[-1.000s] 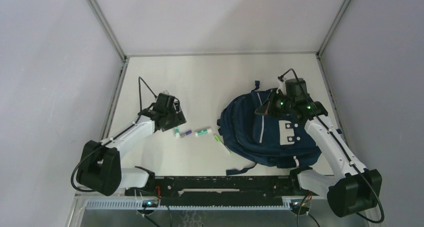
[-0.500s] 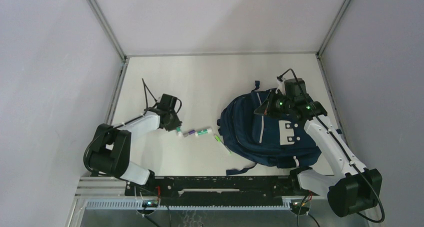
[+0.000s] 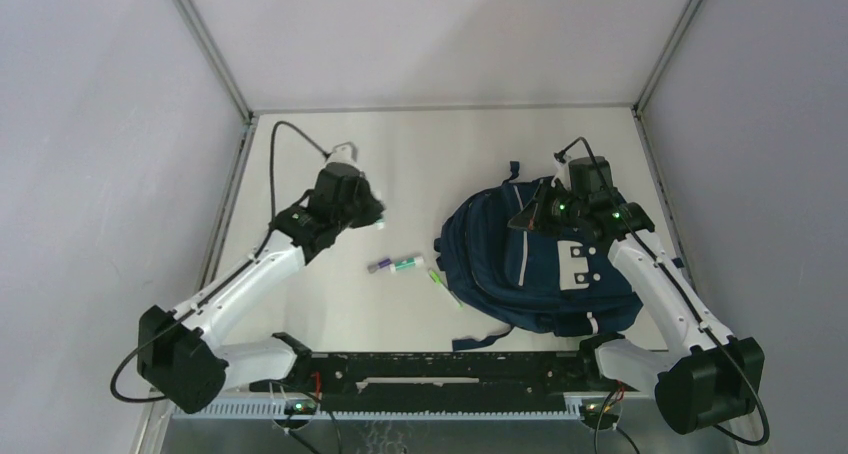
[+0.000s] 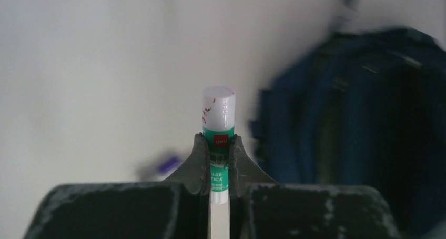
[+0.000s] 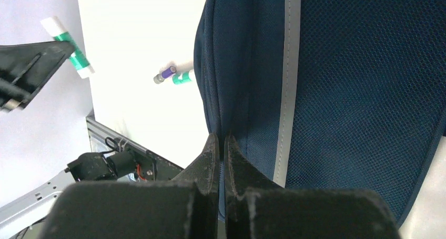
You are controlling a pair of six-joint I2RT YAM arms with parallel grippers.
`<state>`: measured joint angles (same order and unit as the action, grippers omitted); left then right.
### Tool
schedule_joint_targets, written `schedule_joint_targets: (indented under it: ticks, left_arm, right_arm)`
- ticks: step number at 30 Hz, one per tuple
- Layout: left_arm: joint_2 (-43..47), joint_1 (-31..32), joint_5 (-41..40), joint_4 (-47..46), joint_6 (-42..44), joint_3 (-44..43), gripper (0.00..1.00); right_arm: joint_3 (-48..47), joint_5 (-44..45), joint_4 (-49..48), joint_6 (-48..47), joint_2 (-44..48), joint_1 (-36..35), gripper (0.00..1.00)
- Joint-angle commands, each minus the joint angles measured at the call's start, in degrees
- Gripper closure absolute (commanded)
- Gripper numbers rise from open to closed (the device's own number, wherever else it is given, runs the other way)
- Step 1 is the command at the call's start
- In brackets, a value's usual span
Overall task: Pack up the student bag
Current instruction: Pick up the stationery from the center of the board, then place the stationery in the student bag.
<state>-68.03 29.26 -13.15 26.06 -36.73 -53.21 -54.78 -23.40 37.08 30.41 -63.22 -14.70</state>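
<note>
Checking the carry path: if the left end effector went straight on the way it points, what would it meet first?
Probably nothing soon: past the glue stick the left end effector grips, only white table shows ahead. The backpack lies off to the side, though depth is unclear.

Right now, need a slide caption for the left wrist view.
Left gripper clamped on a green-and-white glue stick, held above the table, navy student bag blurred at right.

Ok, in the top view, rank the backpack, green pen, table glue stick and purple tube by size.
Largest: student bag.
Then green pen and lying glue stick, too close to rank.
Smallest: purple tube.
</note>
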Motion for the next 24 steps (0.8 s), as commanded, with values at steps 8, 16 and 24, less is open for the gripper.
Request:
schedule_joint_targets:
  ticks: [8, 16, 24]
  left_arm:
    - [-8.91, 12.16, 38.17, -29.89, -10.41, -4.17, 1.00]
    - [-20.94, 15.85, 39.89, -34.96, -18.46, -10.37, 1.00]
    - [-29.19, 18.60, 36.77, -35.32, -20.21, -17.09, 0.80]
  right_arm:
    - [-0.67, -0.77, -2.29, 1.77, 2.46, -0.19, 1.00]
    - [-0.67, -1.21, -3.15, 2.16, 2.49, -0.57, 1.00]
    - [-0.67, -0.88, -3.03, 2.35, 2.40, -1.30, 1.00]
